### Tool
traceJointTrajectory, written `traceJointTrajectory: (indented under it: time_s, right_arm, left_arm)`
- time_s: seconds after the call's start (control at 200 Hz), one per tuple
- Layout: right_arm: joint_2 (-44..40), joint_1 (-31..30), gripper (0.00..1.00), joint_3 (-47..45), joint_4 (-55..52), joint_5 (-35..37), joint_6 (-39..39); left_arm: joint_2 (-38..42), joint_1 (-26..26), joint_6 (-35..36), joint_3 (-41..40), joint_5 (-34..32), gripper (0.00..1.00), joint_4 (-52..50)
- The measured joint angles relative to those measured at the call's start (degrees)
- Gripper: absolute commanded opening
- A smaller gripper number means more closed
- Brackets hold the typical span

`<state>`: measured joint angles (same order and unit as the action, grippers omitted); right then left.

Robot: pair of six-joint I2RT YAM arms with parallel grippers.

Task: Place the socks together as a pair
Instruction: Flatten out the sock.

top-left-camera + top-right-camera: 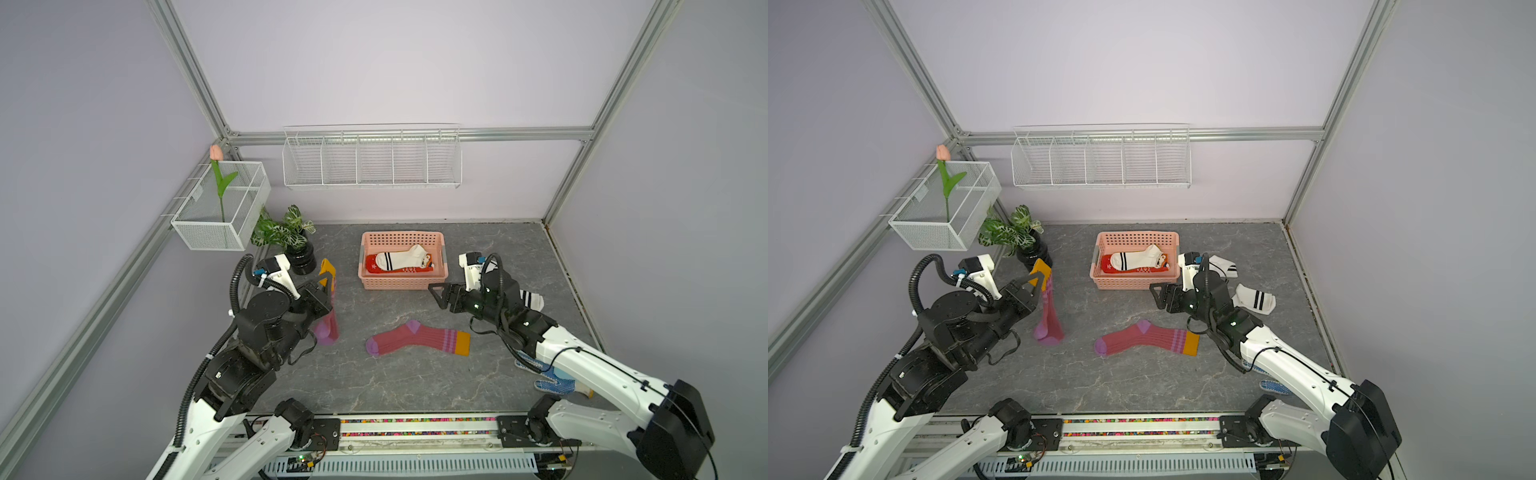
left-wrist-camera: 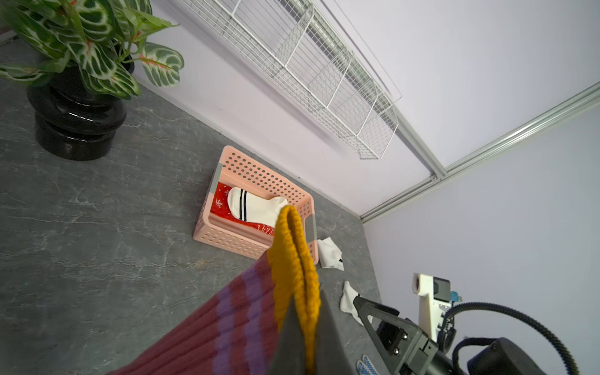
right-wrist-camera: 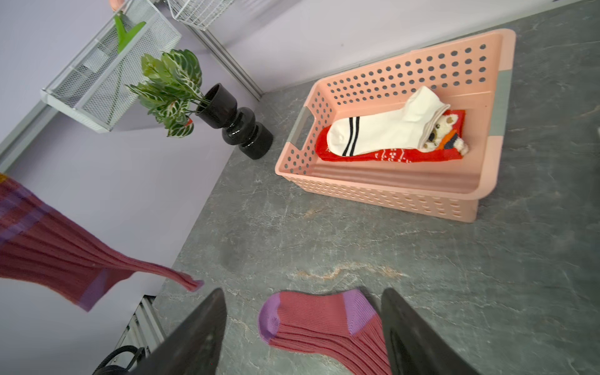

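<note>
Task is partly done, judging by the layout. The pink basket (image 1: 402,284) at the back of the table (image 1: 374,382) holds the red snowflake socks (image 1: 372,266). They look like two stacked, but that is hard to confirm. One white striped sock (image 1: 401,259) lies on top of them. One sock of what looks like another white striped pair is out on the table to the right of the basket, close behind the right arm, so that pair is not joined. A further crumpled white piece (image 1: 1223,266) sits just beside the basket; it looks like the mate of that loose sock. The maroon pair is mid-step. The left gripper (image 1: 326,286) is pinched tight on the mustard cuff of one maroon sock (image 1: 328,324). This sock hangs down with its purple toe about touching the table near the plant pot (image 1: 302,259). The second maroon sock (image 1: 417,337) lies flat mid-table, cuff pointing right, well apart from the hanging one. The right gripper (image 1: 436,296) has its jaws spread wide and holds nothing. It hovers between the basket and the flat maroon sock; the right wrist view looks down on that sock's toe. Likely left to do: lay the hanging sock on or beside its mate, then put the two loose white socks together. The blue dotted gloves (image 1: 552,376) under the right arm are not part of the job.
</note>
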<state>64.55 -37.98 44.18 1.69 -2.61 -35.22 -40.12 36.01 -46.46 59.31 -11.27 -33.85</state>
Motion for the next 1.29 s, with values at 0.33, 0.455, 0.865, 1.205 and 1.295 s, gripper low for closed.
traceJointTrajectory:
  time_s: [0.33, 0.455, 0.865, 1.205, 1.295]
  right_arm:
    - [-7.6, 0.0, 0.78, -1.5, -11.0, 14.6, 0.5]
    - [-11.2, 0.3, 0.78, -4.5, -15.7, 19.2, 0.1]
    - [-11.6, 0.1, 0.69, -7.3, -19.9, 14.3, 6.0]
    - [-2.4, -14.7, 0.67, -7.0, -24.9, 13.5, 16.9]
    - [1.7, -18.0, 0.64, -6.5, -26.2, 13.8, 17.7]
  left_arm:
    - [-23.5, 14.9, -8.1, -11.7, 11.9, 0.69, 27.4]
    - [-32.0, 19.5, -9.8, -10.6, 16.9, 0.72, 35.8]
    - [-15.6, 14.4, -3.0, -9.6, 3.3, 0.71, 19.3]
    - [-17.2, -6.2, -2.1, -21.0, 3.7, 0.66, 2.7]
    - [-20.5, -9.5, -2.4, -22.6, 5.4, 0.65, 2.2]
